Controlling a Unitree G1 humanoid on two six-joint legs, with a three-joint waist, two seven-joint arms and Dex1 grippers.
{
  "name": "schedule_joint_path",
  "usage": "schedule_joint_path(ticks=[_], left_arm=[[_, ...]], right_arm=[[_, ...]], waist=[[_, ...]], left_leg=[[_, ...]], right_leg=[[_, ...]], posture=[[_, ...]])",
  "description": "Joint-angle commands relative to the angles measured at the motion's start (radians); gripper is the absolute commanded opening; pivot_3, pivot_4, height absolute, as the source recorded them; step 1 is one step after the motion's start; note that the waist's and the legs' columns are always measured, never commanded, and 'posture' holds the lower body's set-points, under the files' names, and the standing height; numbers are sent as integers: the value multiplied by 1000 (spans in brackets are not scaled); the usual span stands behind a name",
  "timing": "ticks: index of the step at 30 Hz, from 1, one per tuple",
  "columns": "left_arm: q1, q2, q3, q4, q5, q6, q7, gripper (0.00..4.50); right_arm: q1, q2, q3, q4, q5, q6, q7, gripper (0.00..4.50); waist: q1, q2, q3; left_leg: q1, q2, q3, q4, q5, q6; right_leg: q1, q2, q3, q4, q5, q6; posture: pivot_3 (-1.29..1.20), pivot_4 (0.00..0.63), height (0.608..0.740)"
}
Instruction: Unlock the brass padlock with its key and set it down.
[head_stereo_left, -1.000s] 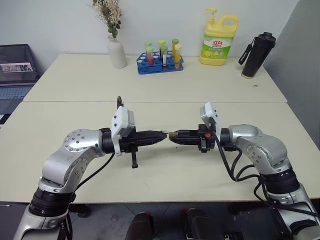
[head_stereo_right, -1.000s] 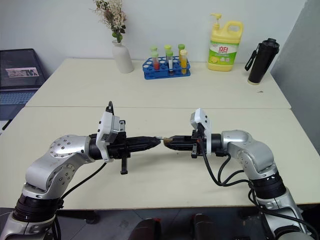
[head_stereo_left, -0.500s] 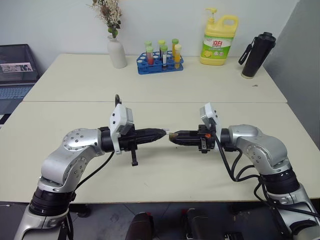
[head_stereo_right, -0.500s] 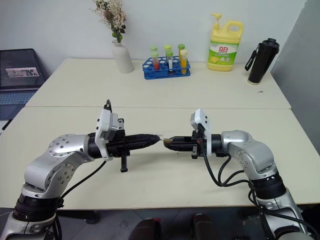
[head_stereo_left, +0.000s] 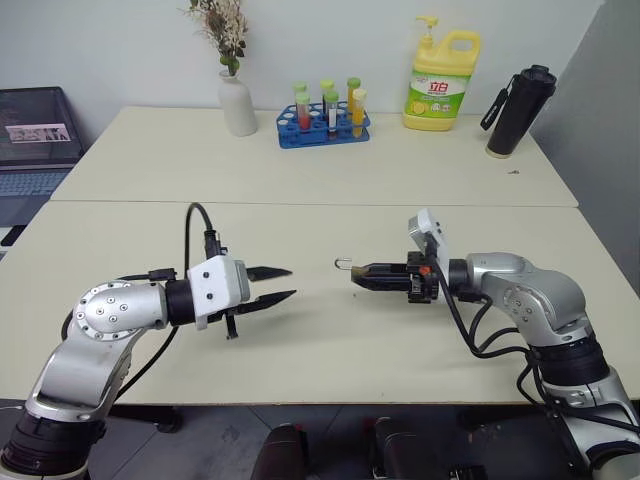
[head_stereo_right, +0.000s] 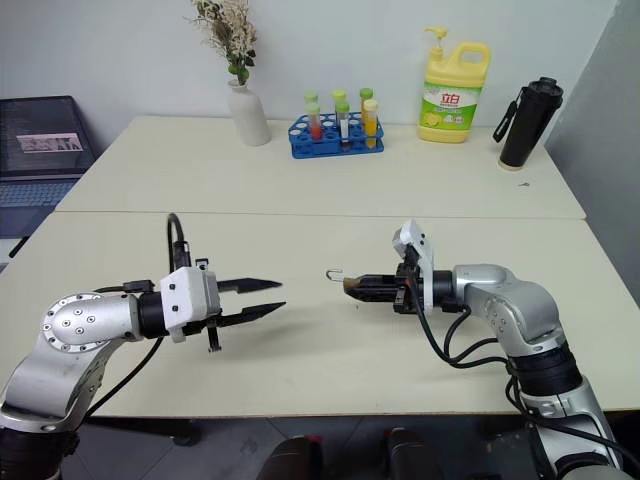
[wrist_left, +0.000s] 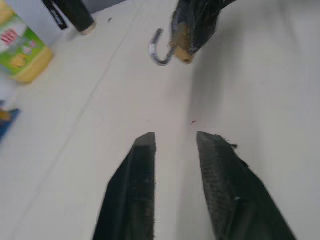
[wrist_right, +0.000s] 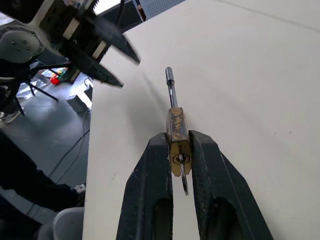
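Observation:
The brass padlock (wrist_right: 177, 125) is pinched between the fingers of my right gripper (wrist_right: 178, 142), which is shut on it above the table's near half. Its silvery shackle (wrist_left: 159, 50) hangs hooked outward, its free end out of the body, pointing toward my left gripper. A thin silvery key (wrist_right: 184, 181) sticks out of the keyhole on the side facing the right wrist. My left gripper (head_stereo_left: 276, 284) hovers open and empty a short way to the left of the padlock (head_stereo_left: 352, 269), its fingertips (wrist_left: 144, 145) aimed at it.
Along the table's far side stand a white vase (head_stereo_left: 237, 105), a blue rack of test tubes (head_stereo_left: 323, 125), a yellow detergent bottle (head_stereo_left: 440, 85) and a black bottle (head_stereo_left: 512, 110). A laptop (head_stereo_left: 30, 140) sits off to the left.
My left gripper was shut, tip to tip with the right one; it has drawn away to the left, rolled and opened. The padlock's shackle now stands out free.

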Motion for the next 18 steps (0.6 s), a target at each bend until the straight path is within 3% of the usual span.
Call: schedule_joint_path(ticks=[1,5,14,18], left_arm=[[15,-4,13,21,59,-150,9,2401],[50,27,-5,61,118,-264,-18,3699],[93,55,-24,102,175,-385,-44,3721],[113,55,-34,132,194,-462,-33,3721]], right_arm=[[4,-1,15,-33,33,83,-20,176],[11,42,19,-25,49,182,-91,176],[28,113,39,15,40,308,-198,176],[19,216,0,86,44,375,-286,176]], waist=[[-1,0,0],[-3,0,0],[-5,0,0],[-6,0,0]], left_leg=[[0,0,0,0,0,0],[0,0,1,-1,0,0],[0,0,1,-1,0,0],[0,1,0,-1,0,0]], right_leg=[[0,0,0,0,0,0],[0,0,0,0,0,0],[-1,0,0,0,0,0],[-1,0,0,0,0,0]], posture=[[0,150,740],[0,150,740],[0,150,740],[0,150,740]])
